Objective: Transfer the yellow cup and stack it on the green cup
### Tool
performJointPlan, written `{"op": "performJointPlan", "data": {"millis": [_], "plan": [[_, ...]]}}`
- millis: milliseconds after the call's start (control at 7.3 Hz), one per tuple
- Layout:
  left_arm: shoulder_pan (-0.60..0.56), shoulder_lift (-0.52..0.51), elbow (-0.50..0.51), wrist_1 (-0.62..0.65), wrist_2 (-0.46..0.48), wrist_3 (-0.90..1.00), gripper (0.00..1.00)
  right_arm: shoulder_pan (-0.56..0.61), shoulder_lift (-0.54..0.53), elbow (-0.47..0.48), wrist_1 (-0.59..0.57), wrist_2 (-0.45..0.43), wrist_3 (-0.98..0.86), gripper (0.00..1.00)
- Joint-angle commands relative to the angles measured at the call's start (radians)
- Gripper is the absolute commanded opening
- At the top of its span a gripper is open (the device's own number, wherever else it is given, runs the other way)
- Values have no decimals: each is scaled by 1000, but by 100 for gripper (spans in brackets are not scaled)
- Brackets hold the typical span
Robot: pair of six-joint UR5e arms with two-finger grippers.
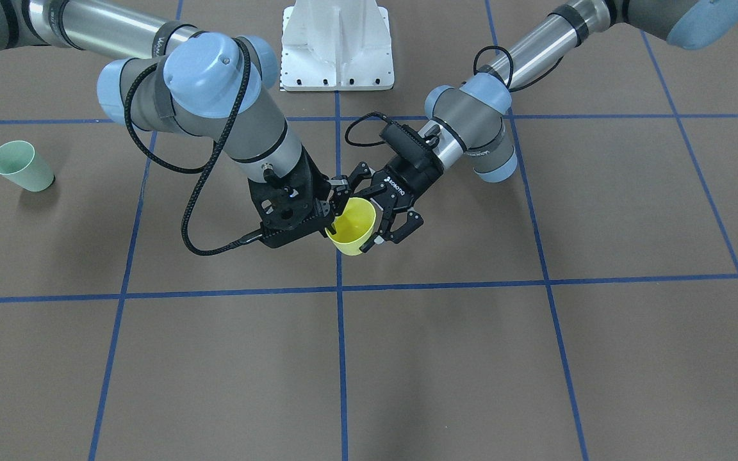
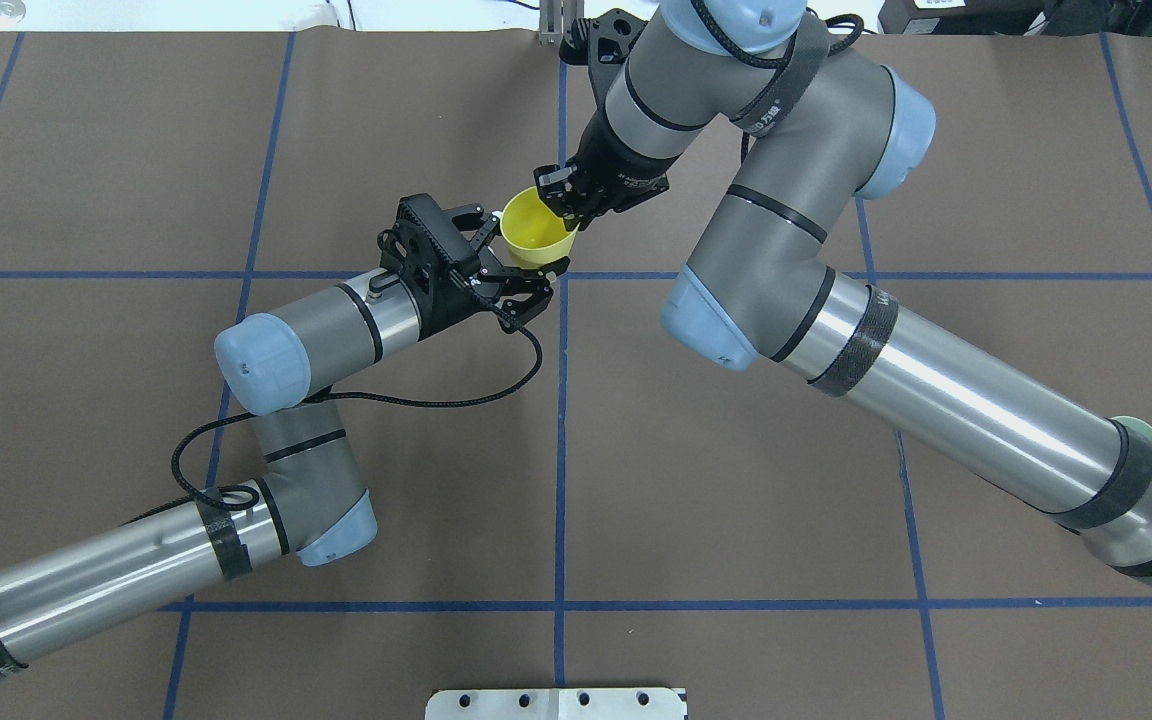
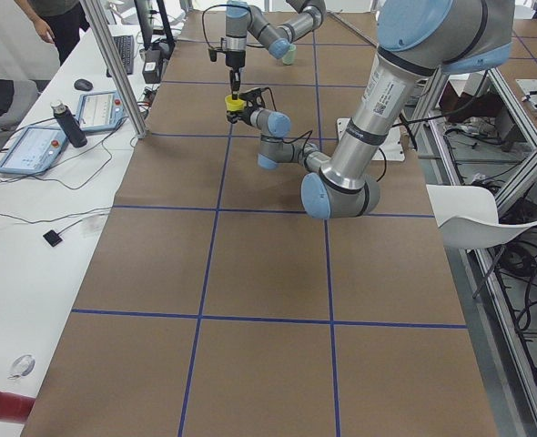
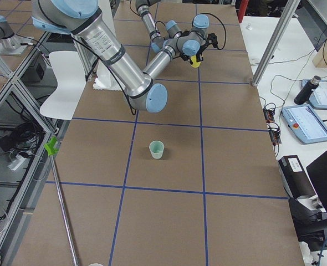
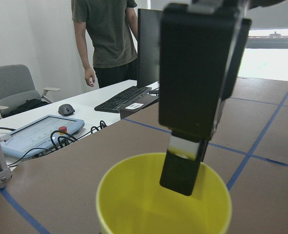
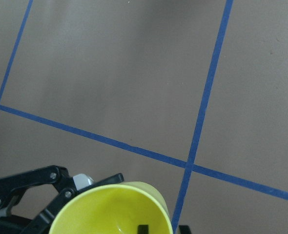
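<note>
Yellow cup (image 1: 351, 227) near ctr of counter (image 1: 535, 358), mouth up. In overhead view it sits just at 11 o'clock of a crossing of the blue tape lines (image 2: 560, 450). Both arms meet on it.

Right fingers (image 2: 568, 205) are on the rim from above, at the cup's 1 o'clock (overhead). They are closing on the wall, one finger inside the cup, the other outside. Left wrist cam shows the inner one well down past the rim.

Left fingers (image 2: 524, 240) lie in from 8 o'clock, approx level, spread wide w/ the cup between them, one at the cup's 10 o'clock and one at its 5. Tips are right by the wall; can't tell if they press it or stand just off. In right wrist cam one left tip runs along the outside of the rim at the cup's 9 o'clock.

Green cup (image 1: 22, 166) upright on counter, alone, well apart from the yellow one. It is at the 9 o'clock edge in front view; in overhead only a sliver shows behind the right forearm at 4 o'clock.

White base plate (image 1: 337, 45) at 12 o'clock in front view. Left wrist cam, beyond counter: person in dark tee (image 5: 107, 39), keyboard (image 5: 127, 97), mouse (image 5: 66, 109), tablet (image 5: 36, 129) on a white desk.
</note>
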Motion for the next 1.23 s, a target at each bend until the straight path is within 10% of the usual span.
{"op": "performJointPlan", "data": {"millis": [0, 137, 1096], "plan": [[0, -1, 0, -1, 0, -2, 59, 0, -1, 0, 0, 0, 0, 0], [0, -4, 0, -1, 0, -2, 95, 0, -1, 0, 0, 0, 2, 0], [2, 71, -69, -12, 0, -8, 100, 43, -105, 109, -2, 15, 9, 0]]}}
